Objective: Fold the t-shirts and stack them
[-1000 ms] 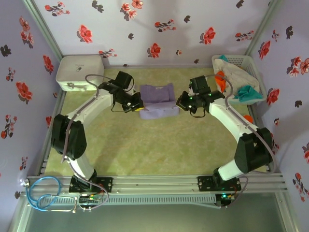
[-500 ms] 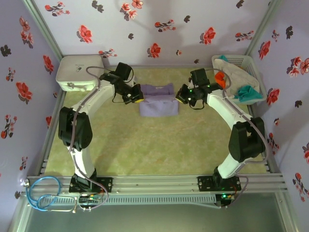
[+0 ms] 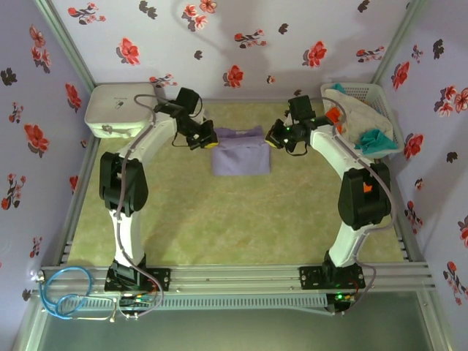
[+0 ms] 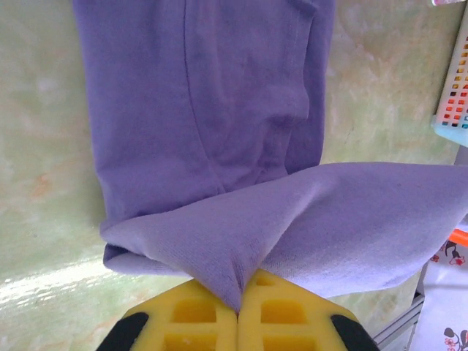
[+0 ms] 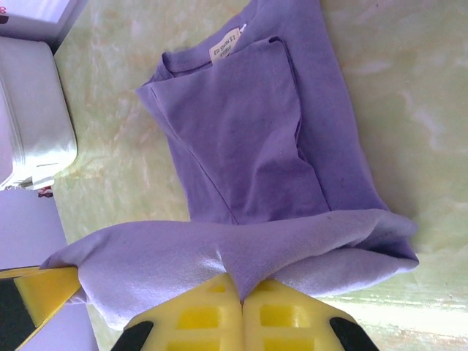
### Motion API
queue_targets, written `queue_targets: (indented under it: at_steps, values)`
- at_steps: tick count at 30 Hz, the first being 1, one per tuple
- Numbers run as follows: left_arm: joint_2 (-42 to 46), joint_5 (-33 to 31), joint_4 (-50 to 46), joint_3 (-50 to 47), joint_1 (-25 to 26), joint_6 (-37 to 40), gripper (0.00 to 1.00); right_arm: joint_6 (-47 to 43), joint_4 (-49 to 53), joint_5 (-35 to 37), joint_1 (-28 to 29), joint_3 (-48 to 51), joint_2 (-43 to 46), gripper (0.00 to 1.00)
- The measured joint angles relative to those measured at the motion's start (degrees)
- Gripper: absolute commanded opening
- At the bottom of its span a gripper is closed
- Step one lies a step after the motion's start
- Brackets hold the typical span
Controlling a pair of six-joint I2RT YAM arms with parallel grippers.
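Green mat [image 3: 219,219], floral walls [image 3: 278,22]. Top view: lavender t-shirt [image 3: 240,155] folded at far middle, between left gripper [image 3: 208,140] and right gripper [image 3: 273,139]; other t-shirts [image 3: 371,139] in basket [image 3: 386,110]. Left wrist: yellow pads [image 4: 194,322] pinched on lavender t-shirt edge. Right wrist: pads clamped on opposite edge, fold raised.

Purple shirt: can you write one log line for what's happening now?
step: folding purple shirt | left gripper: shut on shirt edge | right gripper: shut on shirt edge | other shirts: in basket

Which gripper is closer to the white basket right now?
Right. The right gripper, shut on the purple t-shirt, sits on its side toward the basket; the left gripper grips the opposite side.
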State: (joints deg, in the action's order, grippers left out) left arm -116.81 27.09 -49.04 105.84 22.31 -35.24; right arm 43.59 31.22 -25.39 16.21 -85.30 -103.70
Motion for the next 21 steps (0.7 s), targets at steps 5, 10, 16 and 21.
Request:
queue_targets:
  at_steps: [5,10,16,21]
  values:
    - [-2.99,0.20,-0.90,3.48,-0.81,0.61,0.00,-0.11,-0.07,-0.85,-0.57,-2.58,-3.21,0.00]
    - [-6.14,0.66,-1.38,6.43,-1.77,1.38,0.00,-0.11,-0.61,-1.97,-0.96,-4.42,-6.01,0.00]
    - [-9.75,1.49,-1.53,10.01,-2.73,2.29,0.00,-0.09,-2.27,-3.39,-1.79,-6.67,-9.09,0.00]
    - [-12.94,2.27,-1.55,13.66,-3.80,2.69,0.11,-0.04,-4.24,-4.46,-2.23,-8.50,-12.28,0.01]
